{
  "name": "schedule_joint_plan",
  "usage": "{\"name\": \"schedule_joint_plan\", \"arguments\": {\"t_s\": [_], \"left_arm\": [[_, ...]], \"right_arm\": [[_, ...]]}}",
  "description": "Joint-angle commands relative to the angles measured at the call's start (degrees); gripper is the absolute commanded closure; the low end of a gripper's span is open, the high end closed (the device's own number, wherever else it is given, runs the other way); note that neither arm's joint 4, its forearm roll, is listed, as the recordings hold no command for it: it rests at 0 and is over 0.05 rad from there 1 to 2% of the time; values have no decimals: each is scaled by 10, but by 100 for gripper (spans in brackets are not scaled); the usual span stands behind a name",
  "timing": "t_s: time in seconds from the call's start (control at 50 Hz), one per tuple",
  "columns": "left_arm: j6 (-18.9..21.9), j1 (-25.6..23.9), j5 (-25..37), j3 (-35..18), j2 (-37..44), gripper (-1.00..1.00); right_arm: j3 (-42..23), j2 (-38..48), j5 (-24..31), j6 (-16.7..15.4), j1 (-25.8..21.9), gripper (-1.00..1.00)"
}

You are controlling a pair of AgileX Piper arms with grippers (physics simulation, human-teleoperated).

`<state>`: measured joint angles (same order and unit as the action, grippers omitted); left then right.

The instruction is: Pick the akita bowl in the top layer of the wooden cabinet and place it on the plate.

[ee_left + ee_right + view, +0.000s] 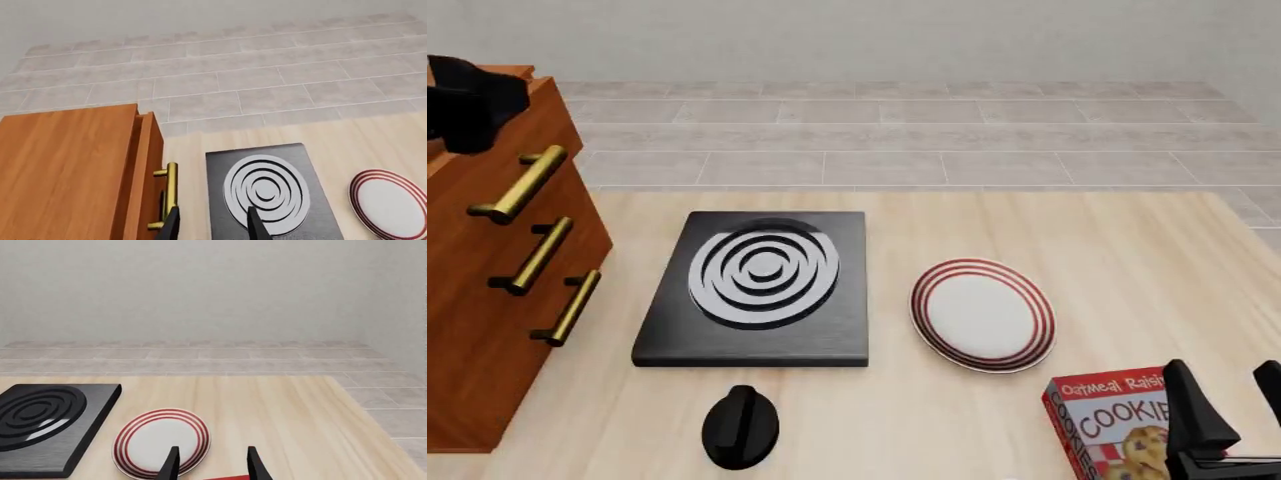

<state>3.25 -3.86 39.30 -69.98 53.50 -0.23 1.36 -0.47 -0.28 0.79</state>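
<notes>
The wooden cabinet (481, 300) stands at the table's left, with three brass handles. The top layer (150, 175) shows only its front and its handle (171, 195); nothing of its inside is visible. The akita bowl is hidden. The plate (981, 315) with red rings lies right of centre, also seen as plate (161, 442) and plate (390, 207). My left gripper (213, 227) is open, above the cabinet's front edge, one finger beside the top handle. Low at the table's near right, my right gripper (212, 465) is open and holds nothing.
A black slab (761, 285) with grey-white rings lies between cabinet and plate. A black knob (741, 425) sits in front of it. A red cookie box (1108, 420) stands beside the right gripper (1232, 395). A tiled floor lies beyond the table's far edge.
</notes>
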Motion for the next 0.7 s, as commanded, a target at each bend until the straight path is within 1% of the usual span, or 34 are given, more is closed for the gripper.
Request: {"name": "schedule_joint_plan", "arguments": {"t_s": [0.02, 0.08, 0.1, 0.12, 0.2, 0.22, 0.24, 0.36, 0.4, 0.48, 0.64, 0.7], "left_arm": [[-9, 15, 27, -25, 38, -100], [-29, 15, 37, -27, 48, -100], [-23, 12, 37, -30, 46, -100], [-13, 23, 40, -34, 53, -100], [-28, 21, 48, -40, 60, -100], [-18, 27, 50, -41, 64, -100], [-27, 23, 51, -44, 63, -100], [-15, 31, 58, -51, 74, -100], [-20, 28, 63, -53, 77, -100], [-11, 34, 68, -60, 83, -100], [-13, 49, 76, -67, 96, -100], [-6, 54, 80, -76, 102, -100]], "right_arm": [[-1, -4, 3, 1, 3, -100], [-1, -5, 3, 1, 3, -100], [-1, -4, 3, 0, 3, -100], [-2, -7, 6, 1, 3, -100], [-3, -11, 11, 0, 3, -100], [-3, -12, 12, 0, 3, -100], [-3, -12, 12, 0, 2, -100], [-4, -13, 12, 0, 3, -100], [-4, -13, 12, 0, 3, -100], [-4, -13, 12, -1, 2, -100], [-4, -12, 12, -1, 2, -100], [-3, -13, 13, -1, 1, -100]]}}
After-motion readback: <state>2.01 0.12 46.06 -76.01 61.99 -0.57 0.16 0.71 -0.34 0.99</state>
